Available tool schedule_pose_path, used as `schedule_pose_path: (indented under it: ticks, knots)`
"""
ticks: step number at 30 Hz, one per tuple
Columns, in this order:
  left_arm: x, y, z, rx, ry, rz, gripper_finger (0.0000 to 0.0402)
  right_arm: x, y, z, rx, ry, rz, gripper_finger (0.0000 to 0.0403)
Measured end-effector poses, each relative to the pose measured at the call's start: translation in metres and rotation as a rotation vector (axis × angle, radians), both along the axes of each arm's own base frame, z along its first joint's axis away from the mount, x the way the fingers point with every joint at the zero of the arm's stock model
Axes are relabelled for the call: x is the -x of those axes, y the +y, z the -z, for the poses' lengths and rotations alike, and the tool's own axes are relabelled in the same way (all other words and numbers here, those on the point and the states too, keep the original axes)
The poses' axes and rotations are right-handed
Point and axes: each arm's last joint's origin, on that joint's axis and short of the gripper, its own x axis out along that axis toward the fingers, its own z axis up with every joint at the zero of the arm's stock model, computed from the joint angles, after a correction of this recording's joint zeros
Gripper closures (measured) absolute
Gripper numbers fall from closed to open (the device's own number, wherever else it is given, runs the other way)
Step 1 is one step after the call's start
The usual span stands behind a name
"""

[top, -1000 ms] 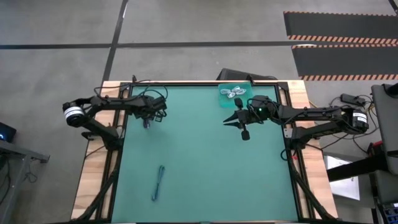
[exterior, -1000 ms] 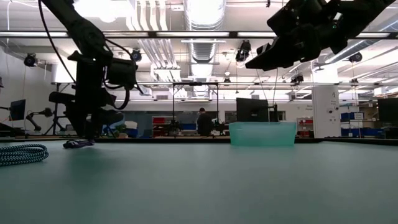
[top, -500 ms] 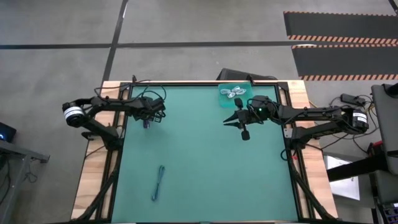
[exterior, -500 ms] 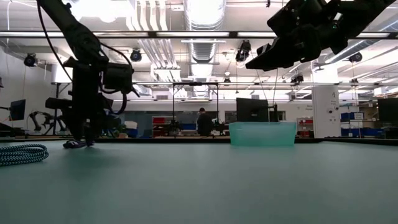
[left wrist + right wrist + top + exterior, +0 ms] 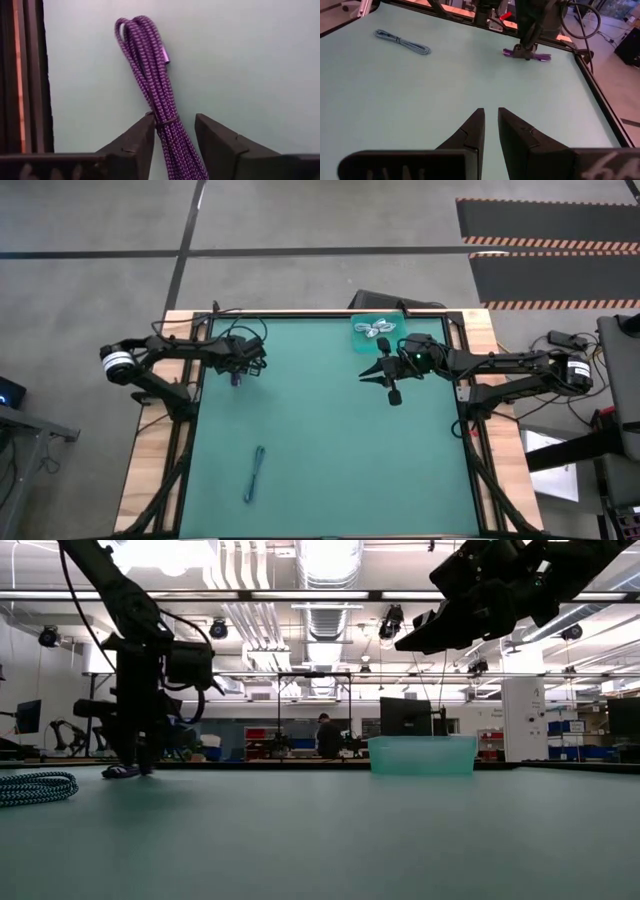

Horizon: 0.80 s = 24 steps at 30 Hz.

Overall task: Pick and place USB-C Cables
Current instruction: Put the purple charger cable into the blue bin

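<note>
over by the table's far left corner, the left gripper (image 5: pixel 172 137) stands down on the green mat (image 5: pixel 330 440), its fingers spread either side of the purple cable (image 5: pixel 152 85) lying flat there, not yet clamped. the right gripper (image 5: pixel 490 125) hangs above the mat near the tub (image 5: pixel 421 754) with fingers nearly together, holding nothing, and the blue-grey cable (image 5: pixel 255 474) lies well apart at the near side.

Left gripper (image 5: pixel 237 377) low over the table (image 5: pixel 330 470), near its left edge toward the far left corner, fingers either side of a folded cable bundle (image 5: pixel 155 95) lying flat. Second folded bundle (image 5: pixel 255 474) lies nearer the front edge, left of centre. Bin (image 5: pixel 377 334) at far edge holds coiled cables (image 5: pixel 375 331). Right gripper (image 5: pixel 390 388) hangs above the table before the bin.
</note>
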Motion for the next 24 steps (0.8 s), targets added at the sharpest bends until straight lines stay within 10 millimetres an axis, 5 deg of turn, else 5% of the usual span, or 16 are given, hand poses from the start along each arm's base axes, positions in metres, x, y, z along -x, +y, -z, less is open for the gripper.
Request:
schedule_pose_path:
  ticks: [11,24]
  knots:
    - [0.0005,-0.0002,0.0014,-0.009,-0.011,-0.018,0.0377,0.0,0.0,0.0,0.0,0.0,0.0,0.036]
    - [-0.0001,-0.0024,-0.001,-0.051,-0.013,0.002,0.0388,0.0,0.0,0.0001,0.0,0.0,0.0,0.036]
